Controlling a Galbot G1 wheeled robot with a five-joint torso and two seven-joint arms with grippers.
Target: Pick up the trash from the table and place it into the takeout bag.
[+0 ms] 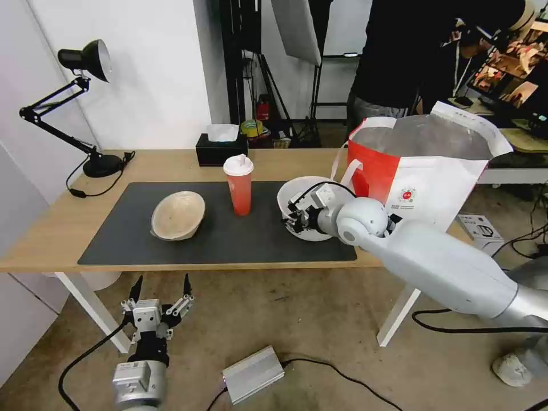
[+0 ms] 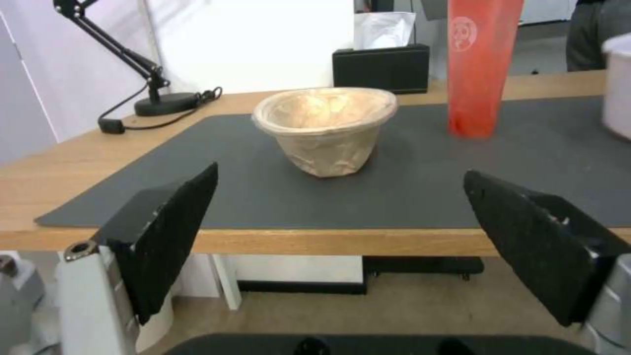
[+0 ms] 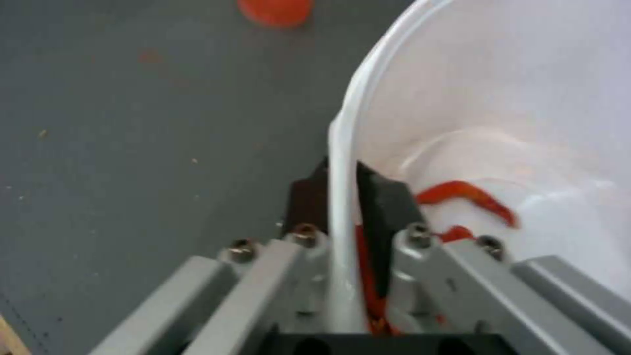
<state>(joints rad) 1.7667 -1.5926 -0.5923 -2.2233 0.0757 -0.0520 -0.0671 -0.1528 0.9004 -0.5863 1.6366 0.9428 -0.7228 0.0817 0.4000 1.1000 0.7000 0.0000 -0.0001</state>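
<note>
Right gripper [image 1: 292, 220] clamped on the left rim of the white bowl [image 1: 297, 197], which sits on the dark grey mat [image 1: 228, 240] of the light-wood table [image 1: 51, 228], just beside the takeout bag [image 1: 422, 171]. Right wrist view gives the detail the head view lacks: one black pad outside the bowl [image 3: 500, 98] wall, the other inside, rim pinched between them, red crayfish shells [image 3: 470, 195] lying on the bowl floor, right gripper [image 3: 342, 192] closed on the wall.

Takeout bag stands open at the table's right end, foil lining showing, red logo on its front.

Red cup [image 1: 238, 185] with white lid upright mid-mat, between the white bowl and the beige paper bowl [image 1: 178, 215]. Head view shows the beige bowl upright on the mat; left wrist view shows the beige paper bowl [image 2: 325, 128] from the side, crumpled wall, with the red cup [image 2: 480, 64] behind and to one side.

Left gripper [image 1: 161, 294] parked in front of the table, a little above its top, fingers spread wide, holding nothing; left wrist view confirms the left gripper [image 2: 342, 236] with both black pads well apart.

Black tissue box [image 1: 221, 149] and desk lamp [image 1: 85, 103] at the table's far side.
</note>
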